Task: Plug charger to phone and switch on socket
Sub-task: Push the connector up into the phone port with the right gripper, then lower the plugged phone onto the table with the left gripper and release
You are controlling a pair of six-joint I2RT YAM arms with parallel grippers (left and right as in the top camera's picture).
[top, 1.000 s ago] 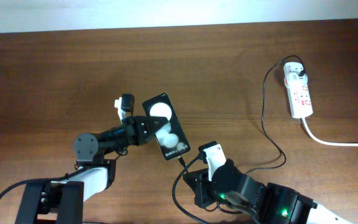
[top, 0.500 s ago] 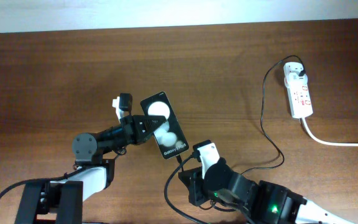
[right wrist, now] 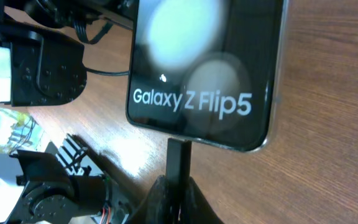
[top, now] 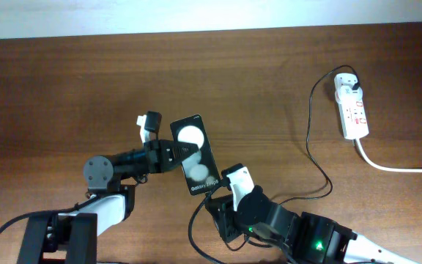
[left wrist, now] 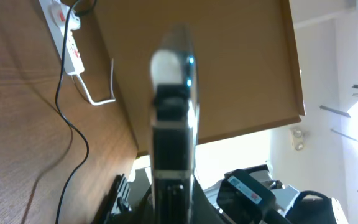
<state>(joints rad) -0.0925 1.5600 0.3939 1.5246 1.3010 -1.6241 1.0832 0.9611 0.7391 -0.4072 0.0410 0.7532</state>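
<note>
The phone [top: 195, 154] is a black glossy smartphone with two round reflections, held off the table by my left gripper [top: 168, 153], which is shut on its left edge. In the right wrist view its face [right wrist: 204, 68] reads "Galaxy Z Flip5". My right gripper [top: 217, 198] is opening around the charger's black connector tip [right wrist: 179, 163], which touches the phone's bottom edge. The thin black charger cable [top: 310, 150] runs right to the white plug adapter [top: 346, 82] in the socket [top: 354, 110], a white power strip with red switches. In the left wrist view the phone [left wrist: 174, 118] is seen edge-on.
The socket's thick white cord [top: 394, 167] trails off to the right edge. The socket also shows in the left wrist view [left wrist: 67, 37]. The wooden table [top: 64, 81] fills the view; its far edge is at the top.
The right gripper with the connector has moved left and up to the phone's bottom edge. The left gripper has turned the phone more upright and shifted it slightly.
</note>
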